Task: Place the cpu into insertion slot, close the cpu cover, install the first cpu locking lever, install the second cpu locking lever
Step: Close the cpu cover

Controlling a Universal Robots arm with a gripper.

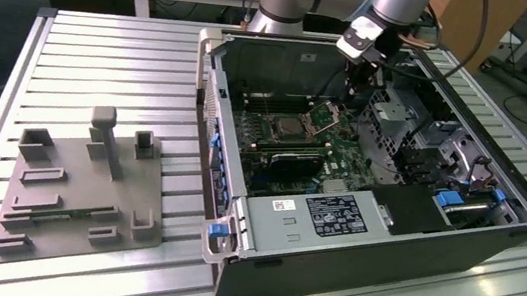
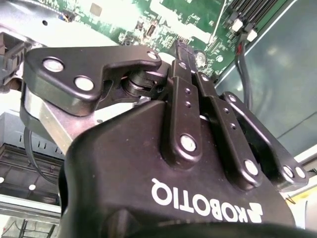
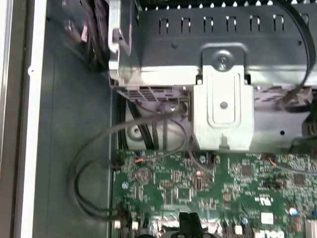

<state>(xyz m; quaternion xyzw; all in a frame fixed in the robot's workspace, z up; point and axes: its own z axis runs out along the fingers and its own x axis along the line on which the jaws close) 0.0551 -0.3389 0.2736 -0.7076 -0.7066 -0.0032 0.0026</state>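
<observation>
Centre of the exterior view, the small silvery square cpu [image 1: 288,127] lies flat in the metal-rimmed insertion slot [image 1: 270,118]; beside it the thin cpu cover [image 1: 328,114] stands tilted up. The black jointed gripper [image 2: 171,54] is closed, empty.

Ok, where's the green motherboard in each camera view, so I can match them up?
Exterior view: the green motherboard lies on the floor of the open computer case, beneath the claw.
Second wrist view: the motherboard spreads beyond the claw.
First wrist view: the motherboard adjoins the silver bracket, with the claw over it.
Shared landmark: the claw.
</observation>
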